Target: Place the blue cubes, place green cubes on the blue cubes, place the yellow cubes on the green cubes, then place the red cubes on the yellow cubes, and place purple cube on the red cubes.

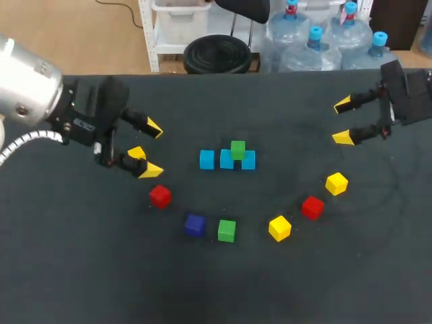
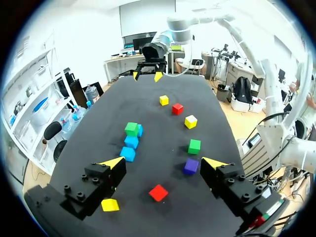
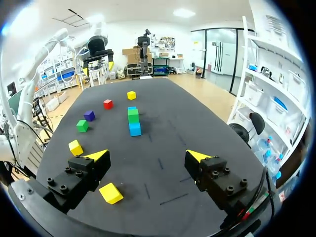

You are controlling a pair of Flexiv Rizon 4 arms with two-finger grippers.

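Our row of blue cubes point(image 1: 226, 160) sits mid-table, three of them with small gaps between them, with the long axis running left to right. A stacked green cube point(image 1: 237, 149) rests on top, over the gap between the middle and right ones, its faces square with the row. Nearer to us lies an arc of loose cubes: left red cube point(image 1: 160, 196), purple cube point(image 1: 195, 225), loose green cube point(image 1: 227, 231), near yellow cube point(image 1: 279, 228), right red cube point(image 1: 312, 207) and right yellow cube point(image 1: 337, 183).

Our left gripper point(image 1: 153, 149) points right with its fingers spread and empty; a left yellow cube point(image 1: 137, 154) lies by its near finger. Our right gripper point(image 1: 341, 122), far right, points left, also spread and empty. The table point(image 1: 101, 270) is dark and matte.
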